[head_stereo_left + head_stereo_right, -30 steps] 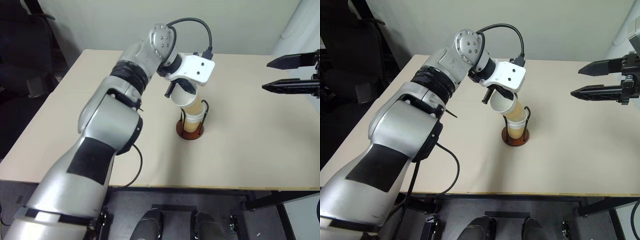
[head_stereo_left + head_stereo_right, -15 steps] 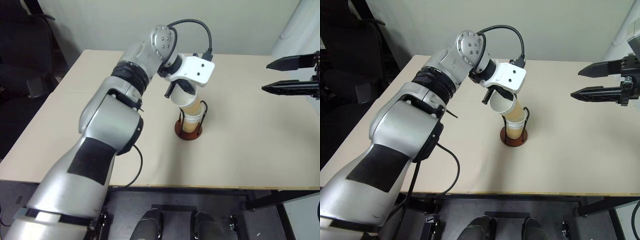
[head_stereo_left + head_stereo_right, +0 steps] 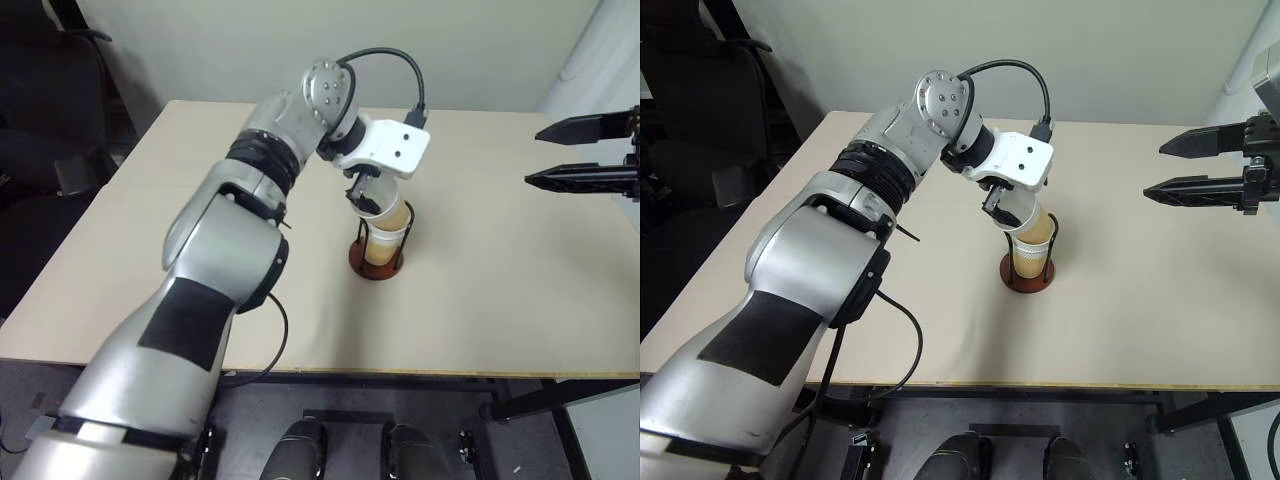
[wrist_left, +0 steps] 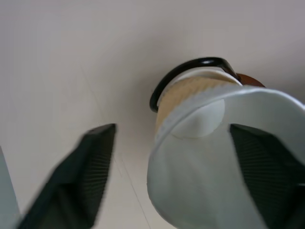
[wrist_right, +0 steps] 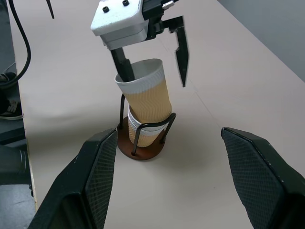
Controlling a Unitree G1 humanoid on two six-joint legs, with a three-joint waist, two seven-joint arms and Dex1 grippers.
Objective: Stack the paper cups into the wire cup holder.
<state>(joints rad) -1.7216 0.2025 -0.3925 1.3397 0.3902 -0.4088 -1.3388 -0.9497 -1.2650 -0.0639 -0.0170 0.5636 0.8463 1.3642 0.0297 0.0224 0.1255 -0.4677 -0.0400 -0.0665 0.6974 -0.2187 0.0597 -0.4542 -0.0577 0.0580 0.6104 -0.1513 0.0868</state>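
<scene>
Cup [image 5: 145, 93] let go, tilted in the wire cup holder [image 5: 143, 138].
Left gripper [image 5: 152, 57] is spread open right above it; right gripper [image 3: 585, 152] is parked open well off.

A: How is the left end effector [image 5: 155, 52] set?
B: Arm stretched forward, wrist angled down, its two black fingers spread apart.
A: And the right end effector [image 3: 580, 152]?
B: Raised off to the side, fingers parted, holding nothing.

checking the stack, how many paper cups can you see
2. The top cup sits tilted in the wire cup holder, nested into a lower cup inside it. More cups may be hidden within the stack.
</scene>
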